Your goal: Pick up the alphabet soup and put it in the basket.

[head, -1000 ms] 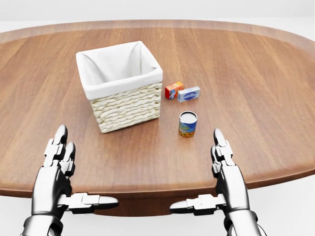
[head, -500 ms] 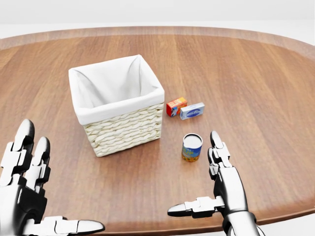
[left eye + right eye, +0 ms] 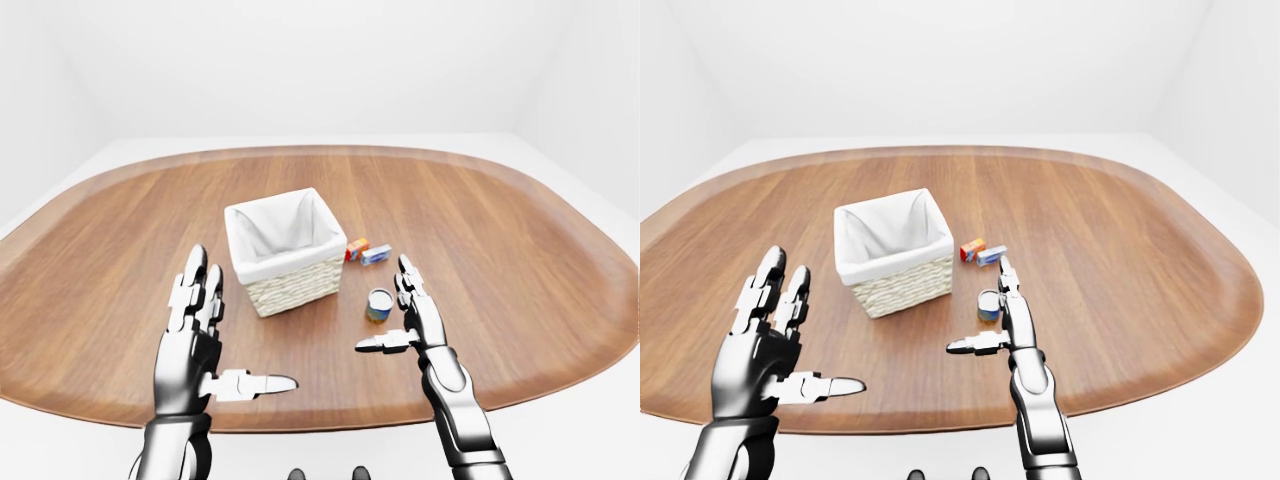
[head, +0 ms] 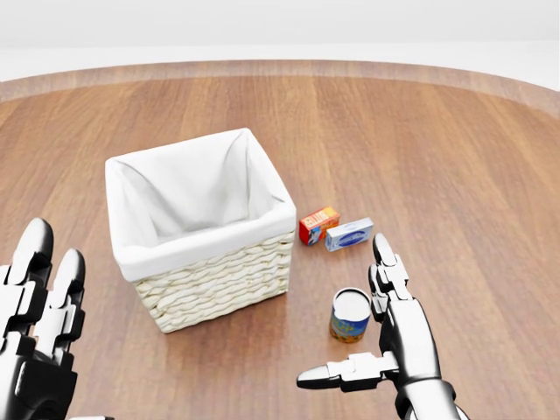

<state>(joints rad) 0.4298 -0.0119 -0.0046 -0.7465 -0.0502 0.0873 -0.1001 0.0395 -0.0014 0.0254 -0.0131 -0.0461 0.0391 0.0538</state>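
Observation:
The alphabet soup can [image 4: 351, 316] stands upright on the wooden table [image 4: 455, 157], right of and below the basket in the head view. The wicker basket [image 4: 203, 227] has a white cloth lining and looks empty. My right hand [image 4: 372, 337] is open, its fingers just right of the can and its thumb pointing left below it, not closed round it. My left hand [image 4: 39, 328] is open and empty at the lower left, left of and below the basket. Both hands show fully in the left-eye view, the left hand [image 3: 205, 335] and the right hand [image 3: 400, 315].
A small orange box [image 4: 318, 224] and a blue-and-white box [image 4: 349, 234] lie side by side right of the basket, above the can. The table's curved near edge [image 3: 330, 420] runs under my forearms. White walls surround the table.
The camera has moved forward and looks lower, so basket and can sit lower and larger. My right hand is now right beside the can. My left hand has slipped further toward the lower left corner.

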